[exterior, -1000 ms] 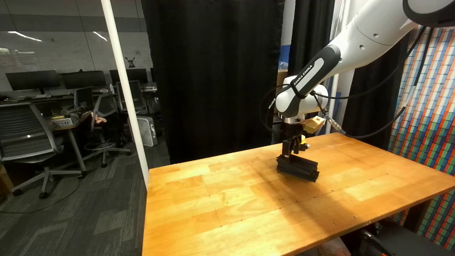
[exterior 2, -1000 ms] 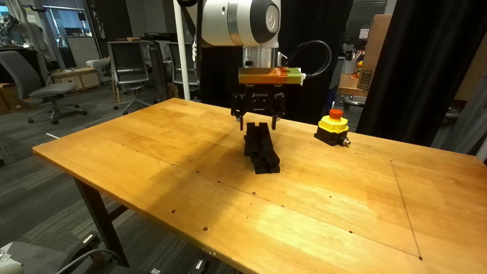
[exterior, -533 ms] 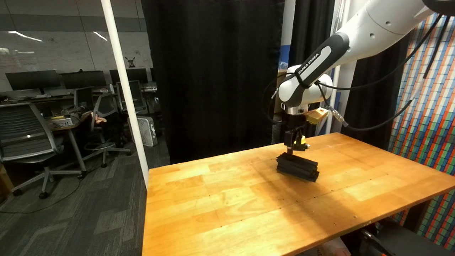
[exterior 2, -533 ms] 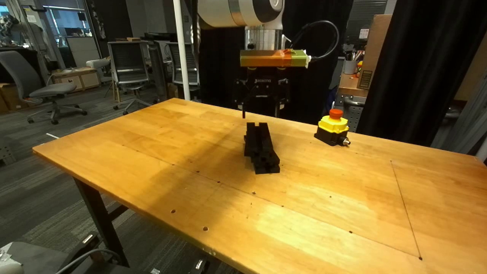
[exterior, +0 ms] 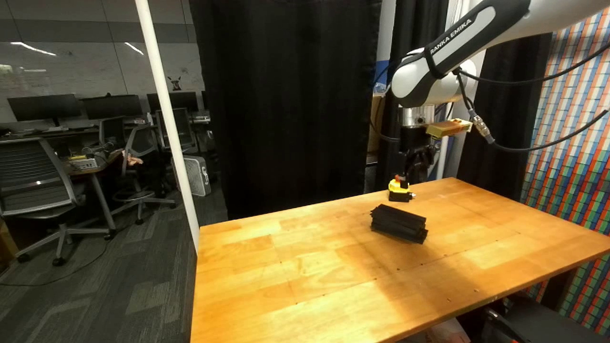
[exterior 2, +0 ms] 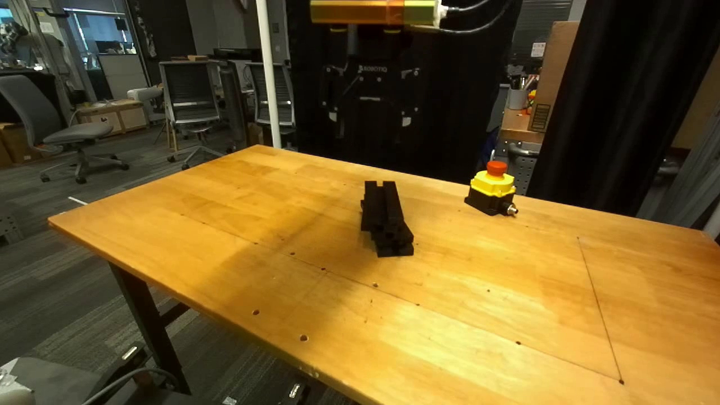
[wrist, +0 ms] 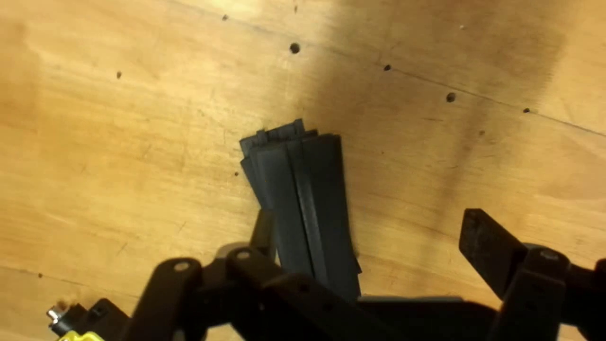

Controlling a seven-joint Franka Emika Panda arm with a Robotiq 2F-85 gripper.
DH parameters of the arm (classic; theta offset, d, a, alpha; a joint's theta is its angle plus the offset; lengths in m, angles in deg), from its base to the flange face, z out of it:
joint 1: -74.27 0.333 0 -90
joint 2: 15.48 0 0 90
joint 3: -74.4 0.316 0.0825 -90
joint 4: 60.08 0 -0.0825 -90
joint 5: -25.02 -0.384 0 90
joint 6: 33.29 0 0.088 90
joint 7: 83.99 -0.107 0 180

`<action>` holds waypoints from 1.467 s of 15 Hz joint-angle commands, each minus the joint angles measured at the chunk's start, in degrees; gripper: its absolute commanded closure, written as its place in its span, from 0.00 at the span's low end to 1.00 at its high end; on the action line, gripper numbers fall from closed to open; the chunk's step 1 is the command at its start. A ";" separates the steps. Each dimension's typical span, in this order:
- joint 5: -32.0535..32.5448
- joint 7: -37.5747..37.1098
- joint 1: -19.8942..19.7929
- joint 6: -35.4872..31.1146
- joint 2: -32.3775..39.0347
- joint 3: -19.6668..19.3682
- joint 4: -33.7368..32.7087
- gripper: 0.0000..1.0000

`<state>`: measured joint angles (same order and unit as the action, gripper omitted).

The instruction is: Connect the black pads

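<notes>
While the jaws hang wide apart and hold nothing, the black pads [exterior: 398, 223] sit stacked lower down, clear of them. Stacking looks done; they sit crooked, so straightening may be left.

Both exterior views show the table [exterior: 267, 286] brightly lit, pale with glare toward its near edge and crossed by a soft shadow [exterior: 414, 288]; the floor [exterior: 128, 271] is dim. In an exterior view the gripper [exterior 2: 371, 131] blends into the curtain [exterior 2: 455, 112]. The wrist view is slightly blurred.
</notes>
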<state>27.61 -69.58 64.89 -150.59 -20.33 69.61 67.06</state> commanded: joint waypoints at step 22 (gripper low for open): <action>2.64 -19.94 5.83 8.95 -31.55 5.69 19.27 0.00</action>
<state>30.10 -89.38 70.42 -141.78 -51.91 75.57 86.44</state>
